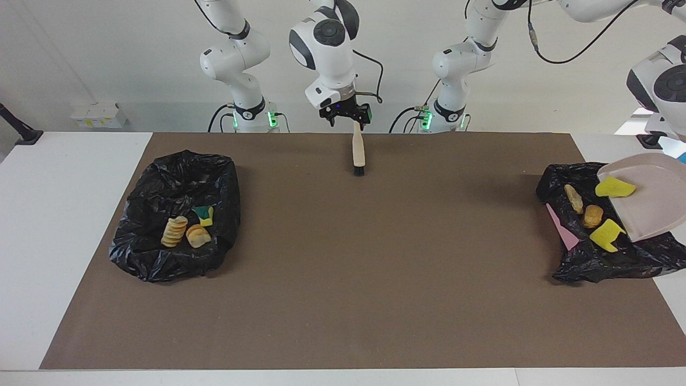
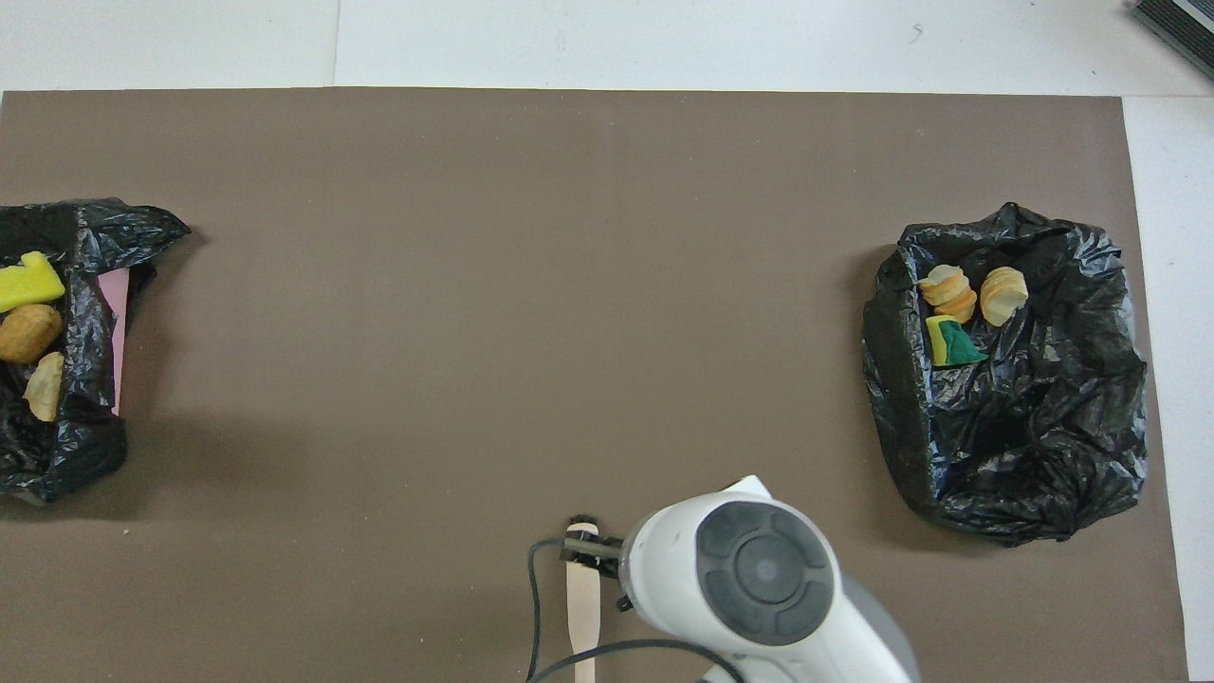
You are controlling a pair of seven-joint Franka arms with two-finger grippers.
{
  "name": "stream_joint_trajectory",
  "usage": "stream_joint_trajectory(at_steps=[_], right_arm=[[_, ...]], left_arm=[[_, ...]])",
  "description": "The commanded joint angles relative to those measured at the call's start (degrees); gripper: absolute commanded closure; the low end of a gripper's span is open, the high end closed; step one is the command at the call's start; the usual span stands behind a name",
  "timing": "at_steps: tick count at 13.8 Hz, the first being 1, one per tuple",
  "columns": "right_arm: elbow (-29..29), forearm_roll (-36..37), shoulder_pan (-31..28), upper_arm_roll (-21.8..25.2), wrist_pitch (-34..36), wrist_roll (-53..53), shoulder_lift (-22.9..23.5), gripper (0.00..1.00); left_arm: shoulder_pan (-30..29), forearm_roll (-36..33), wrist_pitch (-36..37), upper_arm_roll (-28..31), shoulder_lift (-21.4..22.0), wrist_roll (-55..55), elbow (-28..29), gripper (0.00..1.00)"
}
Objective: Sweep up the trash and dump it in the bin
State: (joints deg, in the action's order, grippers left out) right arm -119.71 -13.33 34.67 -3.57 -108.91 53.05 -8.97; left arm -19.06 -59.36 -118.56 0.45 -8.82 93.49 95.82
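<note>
The dustpan (image 1: 651, 195) hangs tilted over the black-lined bin (image 1: 600, 257) at the left arm's end of the counter (image 1: 343, 300), held by the left gripper, which is out of view with its fingers shut. 3 trash pieces (image 1: 592, 215) already lie in that bin; 1 yellow sponge chunk (image 1: 614, 187) clings to the pan, so a steeper tilt or slight shake should free it. The second bin (image 1: 174, 214) holds 3 more. The right gripper (image 1: 347, 113) hovers with fingers spread, empty, above the brush (image 1: 357, 153) near the robots' edge.
</note>
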Motion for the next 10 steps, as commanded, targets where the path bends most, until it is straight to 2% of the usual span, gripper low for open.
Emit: stream_joint_trajectory(at_steps=[1, 4, 6, 8, 10], right_arm=[[8.59, 1.11, -9.49, -0.56, 6.41, -5.82, 0.53, 0.0], [15.98, 4.96, -18.47, -0.73, 10.64, -18.38, 1.49, 0.0], [19.94, 10.92, -20.25, -0.65, 12.75, -21.75, 2.9, 0.0], [23.81, 16.82, -20.86, -0.65, 15.47, -22.12, 4.22, 0.0], [27.5, 17.81, -22.88, -0.56, 18.98, -23.25, 5.53, 0.0]], left_arm=[[0.25, -3.74, -0.79, 0.52, 1.7, -0.15, -0.55, 1.0], [0.52, -3.67, 0.61, 0.17, 2.14, 0.37, -2.04, 1.0], [1.39, -2.52, 2.54, -0.35, 2.41, 0.46, -1.78, 1.0], [3.67, 0.88, 7.44, -0.53, 2.5, 0.46, -1.87, 1.0], [6.92, 3.8, 12.81, -0.62, 2.5, 0.2, -2.3, 1.0]])
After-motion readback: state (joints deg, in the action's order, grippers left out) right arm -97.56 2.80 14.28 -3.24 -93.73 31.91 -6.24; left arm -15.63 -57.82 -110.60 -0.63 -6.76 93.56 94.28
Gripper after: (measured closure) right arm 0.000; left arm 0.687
